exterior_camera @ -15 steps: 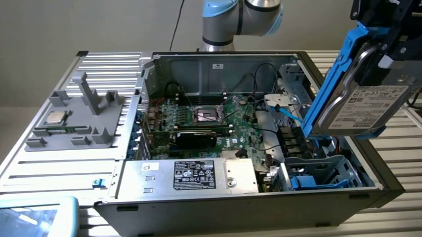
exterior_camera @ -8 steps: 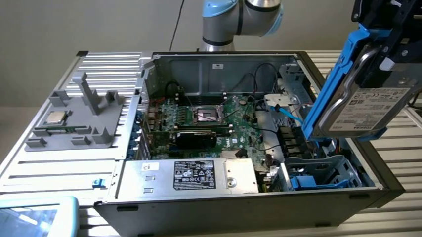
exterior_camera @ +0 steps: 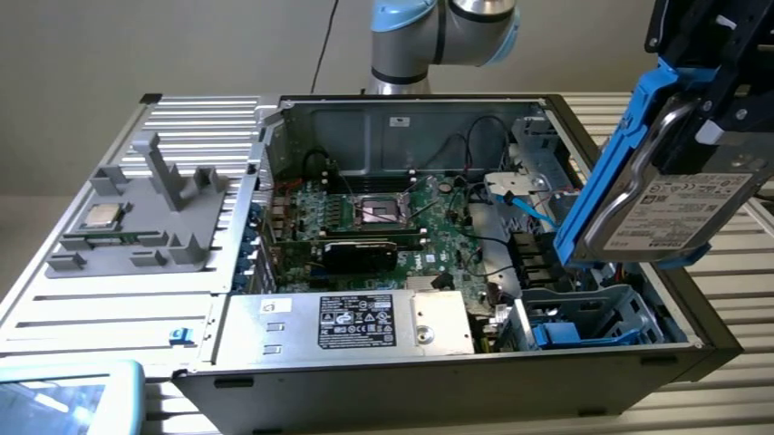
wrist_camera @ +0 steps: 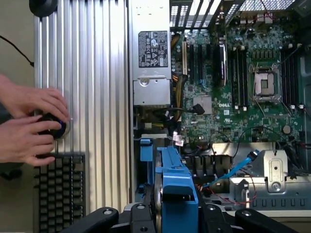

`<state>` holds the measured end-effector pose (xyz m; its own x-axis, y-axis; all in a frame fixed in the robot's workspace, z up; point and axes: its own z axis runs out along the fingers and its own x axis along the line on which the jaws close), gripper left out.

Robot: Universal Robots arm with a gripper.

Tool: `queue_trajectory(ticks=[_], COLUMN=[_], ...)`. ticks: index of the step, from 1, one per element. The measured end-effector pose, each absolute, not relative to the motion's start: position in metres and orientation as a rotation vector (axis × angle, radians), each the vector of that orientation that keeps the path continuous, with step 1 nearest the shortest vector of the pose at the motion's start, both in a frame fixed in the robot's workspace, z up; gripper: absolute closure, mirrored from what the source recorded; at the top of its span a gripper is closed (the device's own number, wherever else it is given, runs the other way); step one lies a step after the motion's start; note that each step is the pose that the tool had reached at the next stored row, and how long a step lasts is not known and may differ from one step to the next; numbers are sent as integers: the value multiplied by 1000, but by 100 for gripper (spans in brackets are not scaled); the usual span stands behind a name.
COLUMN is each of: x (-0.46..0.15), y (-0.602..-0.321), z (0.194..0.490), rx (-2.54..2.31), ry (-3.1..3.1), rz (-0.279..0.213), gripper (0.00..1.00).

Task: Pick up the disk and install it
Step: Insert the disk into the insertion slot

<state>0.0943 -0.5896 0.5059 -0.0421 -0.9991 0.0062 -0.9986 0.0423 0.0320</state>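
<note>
The hand (exterior_camera: 723, 104) clamps the tilted disk (exterior_camera: 659, 204), edges clear above the drive bay (exterior_camera: 586, 319).

A ribbed aluminium table (exterior_camera: 109, 313) stands before a plain beige wall (exterior_camera: 158, 45). Lighting is even; a black cable (exterior_camera: 324, 45) hangs down the wall.

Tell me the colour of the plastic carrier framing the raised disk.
Bright blue; the carrier around the silver-grey disk shows best in the exterior view.

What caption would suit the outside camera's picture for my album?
The claw holds the disk on edge above the drive cage of an open computer case.
</note>
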Motion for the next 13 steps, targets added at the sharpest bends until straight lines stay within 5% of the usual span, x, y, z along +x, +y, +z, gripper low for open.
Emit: queue_trajectory(ticks=[13], x=[94], y=[-590], z=[502], rx=[2151], ry=[-2253], rz=[-29], gripper=[63])
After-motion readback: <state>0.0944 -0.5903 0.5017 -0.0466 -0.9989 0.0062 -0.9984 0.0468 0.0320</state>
